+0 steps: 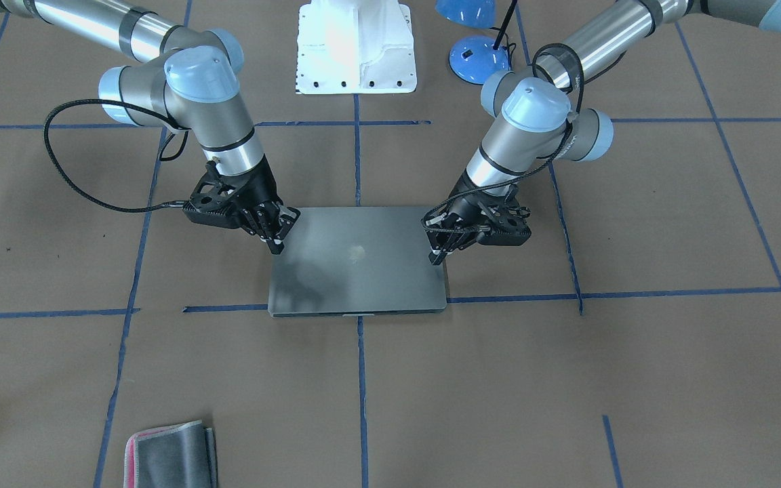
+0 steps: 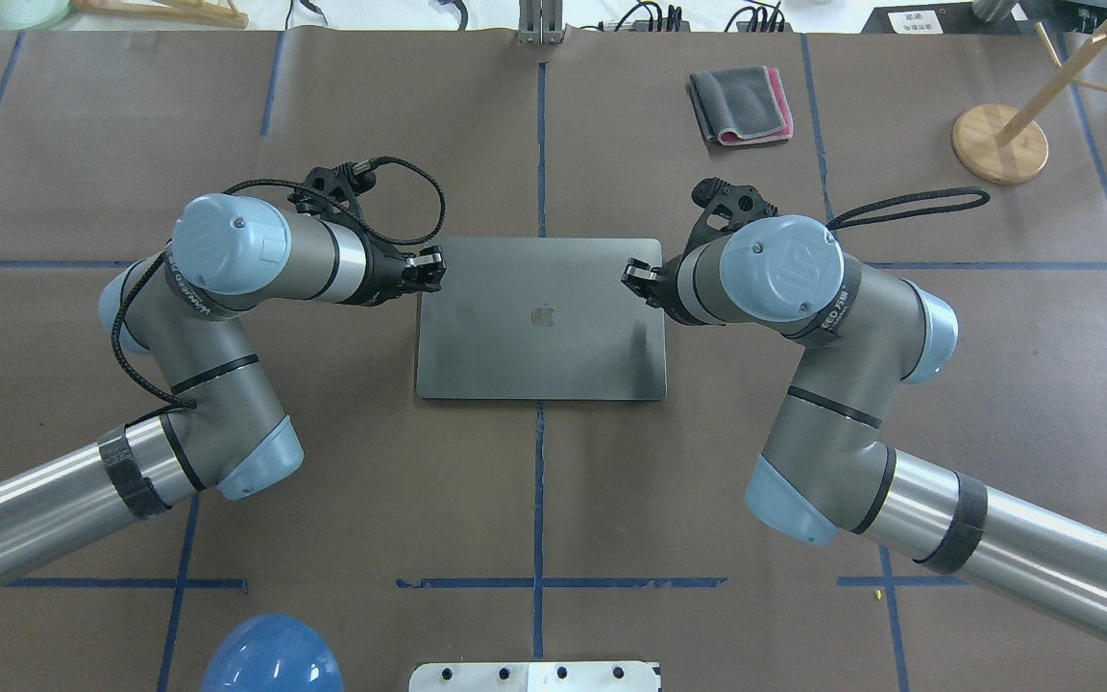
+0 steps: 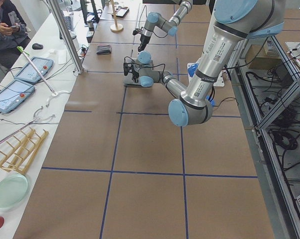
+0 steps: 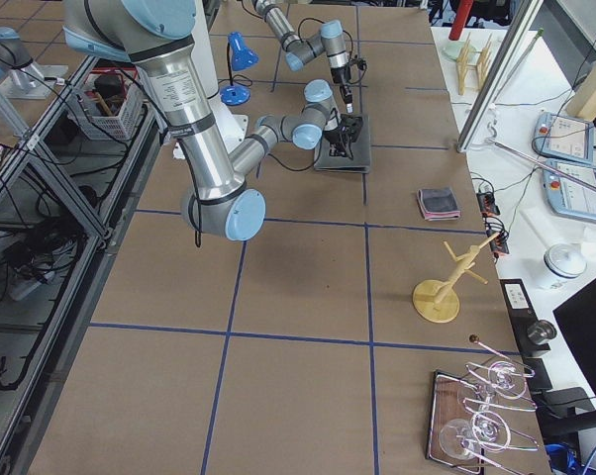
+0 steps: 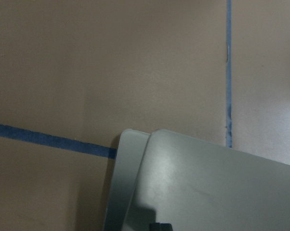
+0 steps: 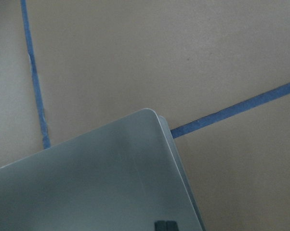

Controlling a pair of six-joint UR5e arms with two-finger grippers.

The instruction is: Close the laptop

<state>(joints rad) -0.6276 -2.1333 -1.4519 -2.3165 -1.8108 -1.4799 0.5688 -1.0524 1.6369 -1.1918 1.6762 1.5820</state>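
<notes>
The space-grey laptop (image 1: 356,271) lies at the table's middle with its lid down and the dark apple logo up; it also shows in the overhead view (image 2: 541,336). Both wrist views show the lid (image 5: 207,183) (image 6: 101,183) almost flat on the base, with a thin offset at the corner. My left gripper (image 1: 438,255) is shut, its tips above the lid's side edge near the front, also in the overhead view (image 2: 430,269). My right gripper (image 1: 276,245) is shut, its tips above the opposite edge, also in the overhead view (image 2: 638,274).
A folded grey cloth with a pink edge (image 2: 741,106) lies beyond the laptop. A wooden stand (image 2: 998,142) is at the far right. A blue lamp (image 1: 478,57) and the white robot base (image 1: 356,47) stand on the robot's side.
</notes>
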